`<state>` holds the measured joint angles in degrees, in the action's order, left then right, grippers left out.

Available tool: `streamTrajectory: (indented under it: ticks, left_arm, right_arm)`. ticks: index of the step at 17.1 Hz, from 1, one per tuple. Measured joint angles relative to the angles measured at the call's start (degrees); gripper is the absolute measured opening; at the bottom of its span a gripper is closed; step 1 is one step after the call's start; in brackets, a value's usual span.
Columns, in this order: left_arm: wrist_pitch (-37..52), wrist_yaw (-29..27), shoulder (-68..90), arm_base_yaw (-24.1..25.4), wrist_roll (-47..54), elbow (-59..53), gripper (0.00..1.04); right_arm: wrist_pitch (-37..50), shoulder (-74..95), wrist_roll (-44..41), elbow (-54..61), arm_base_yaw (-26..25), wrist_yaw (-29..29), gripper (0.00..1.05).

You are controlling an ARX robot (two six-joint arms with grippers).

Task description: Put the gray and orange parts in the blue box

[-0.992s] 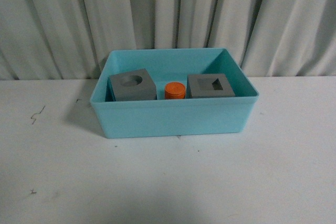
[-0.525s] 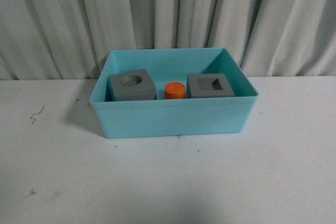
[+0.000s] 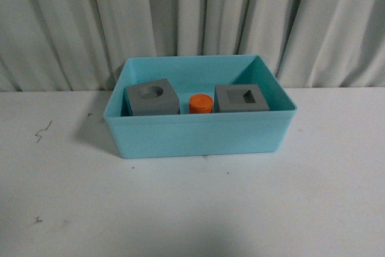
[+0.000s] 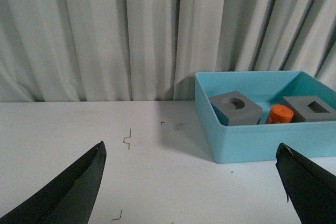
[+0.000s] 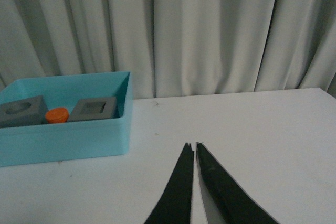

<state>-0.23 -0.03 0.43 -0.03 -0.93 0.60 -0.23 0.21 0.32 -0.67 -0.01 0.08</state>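
Note:
The blue box (image 3: 198, 136) stands on the white table in front of the curtain. Inside it, in a row, are the gray cube with a round recess (image 3: 152, 97), the orange cylinder (image 3: 201, 104) and the gray cube with a rectangular recess (image 3: 240, 98). Neither arm shows in the front view. In the left wrist view my left gripper (image 4: 191, 153) is open and empty above the table, short of the box (image 4: 252, 142). In the right wrist view my right gripper (image 5: 192, 145) is shut and empty, beside the box (image 5: 68, 135) and apart from it.
A pleated gray curtain (image 3: 192, 16) hangs right behind the box. Small dark marks (image 3: 42, 130) are on the white tabletop (image 3: 192, 209) at the left.

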Motion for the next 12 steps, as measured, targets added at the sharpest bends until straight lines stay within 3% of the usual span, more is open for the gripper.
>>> streamTrajectory:
  ticks: [3, 9, 12]
  left_arm:
    - [0.0, 0.0, 0.0, 0.0, 0.0, 0.0, 0.98]
    - [0.0, 0.0, 0.0, 0.0, 0.0, 0.0, 0.98]
    - [0.0, 0.0, 0.0, 0.0, 0.0, 0.0, 0.98]
  right_arm:
    - [0.0, 0.0, 0.0, 0.0, 0.0, 0.0, 0.41]
    - [0.0, 0.0, 0.0, 0.0, 0.0, 0.0, 0.98]
    - [0.0, 0.0, 0.0, 0.0, 0.0, 0.0, 0.98]
